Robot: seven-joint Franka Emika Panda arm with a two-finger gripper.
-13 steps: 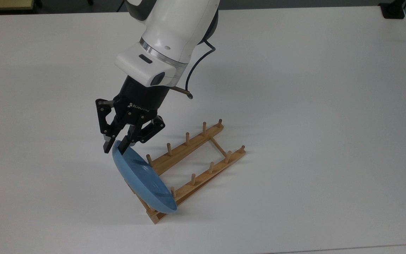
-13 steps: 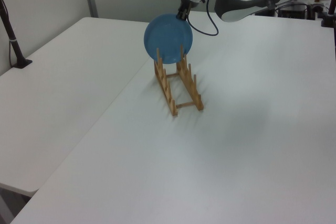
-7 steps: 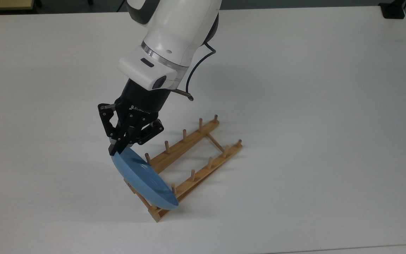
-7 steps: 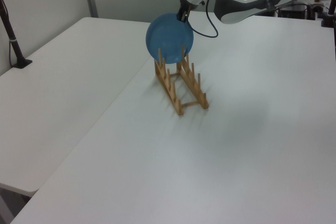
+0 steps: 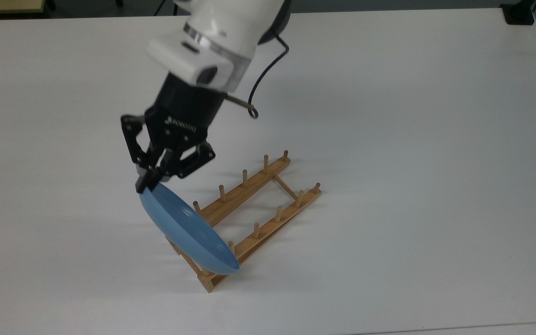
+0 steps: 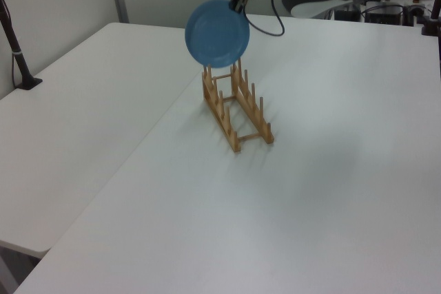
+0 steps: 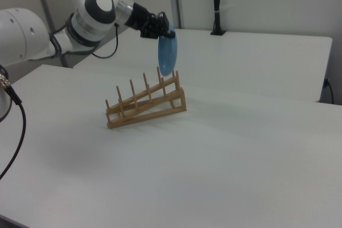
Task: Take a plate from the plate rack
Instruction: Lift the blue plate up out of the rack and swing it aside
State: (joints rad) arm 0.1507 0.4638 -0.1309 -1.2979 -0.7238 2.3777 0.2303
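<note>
Your black two-finger gripper (image 5: 146, 185) is clamped on the upper rim of the round, glossy light-blue plate (image 5: 186, 230), one finger on each face of the dish. In the left view the gripper (image 6: 239, 6) meets the plate (image 6: 217, 32) at its upper right edge, and the plate's full disc faces that camera, its lower edge just above the pegs at the rack's far end. The right view instead gives you the plate (image 7: 166, 56) edge-on, hanging near vertical below the gripper (image 7: 166, 33), its bottom about level with the tops of the tallest pegs; whether it touches them cannot be told. The top view shows the plate tilted, overlapping the near end of the low light-brown wooden plate rack (image 5: 258, 213).

The arm's white wrist section (image 5: 212, 37) slants down toward the top view's lower left, with a black cable (image 5: 268, 70) looping beside it. In the right view the arm (image 7: 91, 12) reaches in from the right view's left.

The rack (image 6: 236, 108) stands on the white counter (image 5: 412, 139).
</note>
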